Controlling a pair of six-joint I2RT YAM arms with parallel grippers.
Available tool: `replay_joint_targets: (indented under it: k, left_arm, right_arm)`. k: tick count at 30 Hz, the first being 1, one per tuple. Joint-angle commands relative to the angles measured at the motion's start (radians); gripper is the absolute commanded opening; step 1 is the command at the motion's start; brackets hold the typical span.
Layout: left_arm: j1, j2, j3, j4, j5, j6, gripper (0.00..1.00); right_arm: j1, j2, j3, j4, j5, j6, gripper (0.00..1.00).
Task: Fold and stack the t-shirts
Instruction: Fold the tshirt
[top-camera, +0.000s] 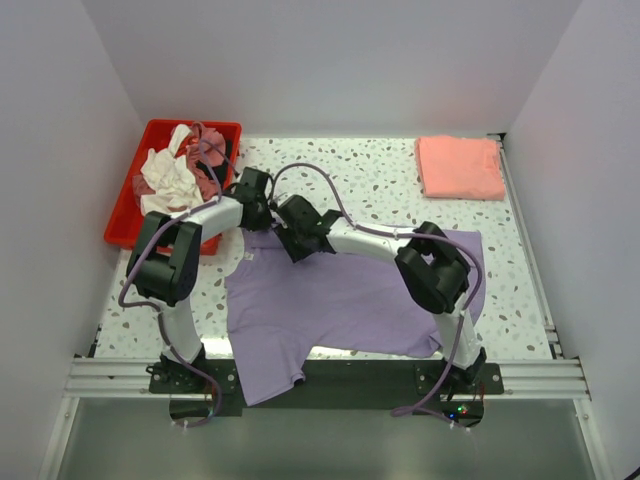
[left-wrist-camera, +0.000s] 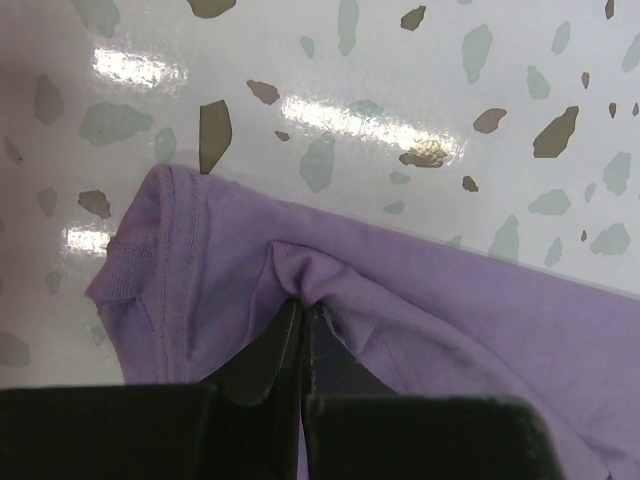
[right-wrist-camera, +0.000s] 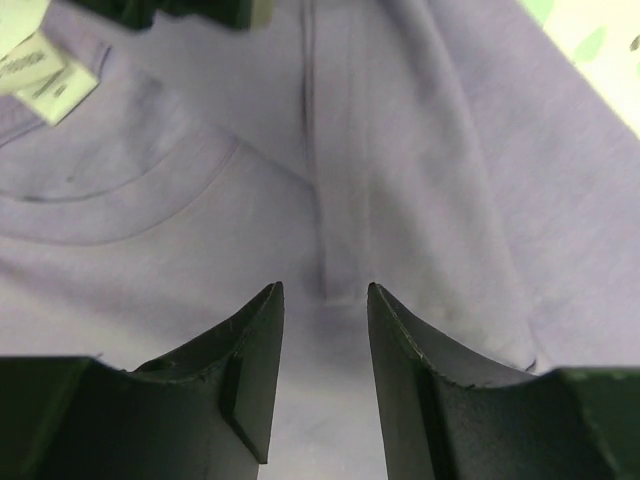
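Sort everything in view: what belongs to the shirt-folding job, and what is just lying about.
Job: lavender t-shirt, pinched by the left pincer; folded salmon-pink t-shirt; heap of crumpled shirts.
Just there: red tray holding that heap; speckled table.

lavender shirt (top-camera: 330, 310): spread | pink shirt (top-camera: 460, 167): folded, far right | red tray (top-camera: 122, 215): far left
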Motion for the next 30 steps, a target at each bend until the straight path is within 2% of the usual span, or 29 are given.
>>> replay_joint_targets:
  k: [1,9,14,24,30]
  left_arm:
    - [0.011,-0.025,-0.009,0.029,0.006,0.017,0.00]
    - [0.020,-0.028,-0.021,0.043,0.017,0.020,0.00]
    - [0.023,-0.031,-0.029,0.050,0.023,0.024,0.00]
    - [0.022,-0.088,-0.041,0.053,0.037,0.024,0.00]
    - [0.023,-0.169,-0.110,0.067,0.108,0.012,0.00]
  right_arm:
    - [0.000,0.039,0.058,-0.019,0.072,-0.028,0.42]
    - [0.001,0.082,0.069,-0.039,0.066,-0.028,0.39]
    - [0.000,0.092,0.070,-0.045,0.086,-0.019,0.22]
    - [0.001,0.014,0.095,-0.085,0.120,-0.060,0.00]
    - [0.000,-0.072,0.035,-0.089,0.075,-0.086,0.00]
